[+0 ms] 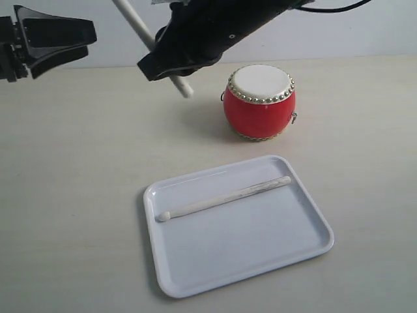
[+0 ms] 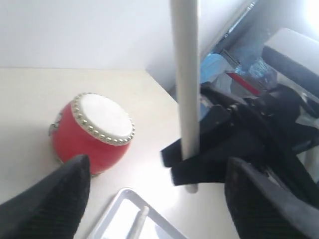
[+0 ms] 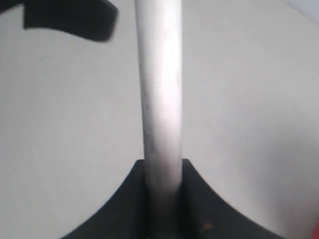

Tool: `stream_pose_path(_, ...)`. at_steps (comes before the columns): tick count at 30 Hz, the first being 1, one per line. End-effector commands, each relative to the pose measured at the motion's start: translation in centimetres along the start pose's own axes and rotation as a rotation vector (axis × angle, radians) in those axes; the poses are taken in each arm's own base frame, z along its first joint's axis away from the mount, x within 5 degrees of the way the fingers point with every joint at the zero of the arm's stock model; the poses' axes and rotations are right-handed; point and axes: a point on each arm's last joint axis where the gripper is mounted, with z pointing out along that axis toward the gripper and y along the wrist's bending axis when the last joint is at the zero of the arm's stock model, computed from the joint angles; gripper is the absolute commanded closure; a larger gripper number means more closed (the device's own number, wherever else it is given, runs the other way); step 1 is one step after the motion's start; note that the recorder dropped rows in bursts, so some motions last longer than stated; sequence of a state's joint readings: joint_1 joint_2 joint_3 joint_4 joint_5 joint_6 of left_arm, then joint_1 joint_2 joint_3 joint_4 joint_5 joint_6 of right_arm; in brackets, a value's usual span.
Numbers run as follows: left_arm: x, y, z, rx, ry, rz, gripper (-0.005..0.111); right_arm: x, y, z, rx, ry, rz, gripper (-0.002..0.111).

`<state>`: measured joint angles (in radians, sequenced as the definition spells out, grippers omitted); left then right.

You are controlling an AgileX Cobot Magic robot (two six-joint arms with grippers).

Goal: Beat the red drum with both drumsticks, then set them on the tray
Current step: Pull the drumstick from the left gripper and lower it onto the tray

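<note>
The red drum [image 1: 259, 102] [image 2: 92, 128] with its cream top stands behind the white tray [image 1: 195, 267] [image 2: 117, 206]. One pale drumstick [image 1: 225, 197] lies slantwise on the tray. My right gripper [image 1: 159, 55] [image 3: 162, 174] is shut on the second drumstick [image 1: 139, 26] [image 2: 184, 74] [image 3: 158, 89], holding it tilted in the air to the left of the drum, short end [image 1: 184, 89] downward. The left gripper [image 1: 81, 42] [image 2: 157, 199] hangs open and empty at the far left, away from everything.
A beige tabletop [image 1: 71, 182] bears the drum and tray. A pale wall runs behind it. In the left wrist view, clutter in blue and red [image 2: 234, 69] lies past the table's far edge.
</note>
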<state>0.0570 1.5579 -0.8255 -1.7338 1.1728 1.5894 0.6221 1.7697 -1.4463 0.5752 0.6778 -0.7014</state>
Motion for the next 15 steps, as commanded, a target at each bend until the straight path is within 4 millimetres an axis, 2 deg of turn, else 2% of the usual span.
stream_pose_path(1,-0.8,1.4,-2.3,-0.072,-0.055,-0.045,0.034,0.6,-1.3,-2.2,0.185,0.118,-0.07,0.108)
stream_pose_path(5,-1.1,2.1,-3.4,-0.108,-0.076,-0.058,0.034,2.7,-2.0,-3.0,0.224,0.388,-0.225,0.108)
stream_pose_path(10,-1.1,2.1,-3.4,-0.109,-0.077,-0.058,0.036,5.6,-2.1,-3.0,0.113,0.729,-0.342,0.108)
stream_pose_path(15,-1.1,2.1,-3.4,-0.109,-0.072,-0.056,0.038,6.8,-1.9,-2.0,0.023,0.786,-0.476,0.108)
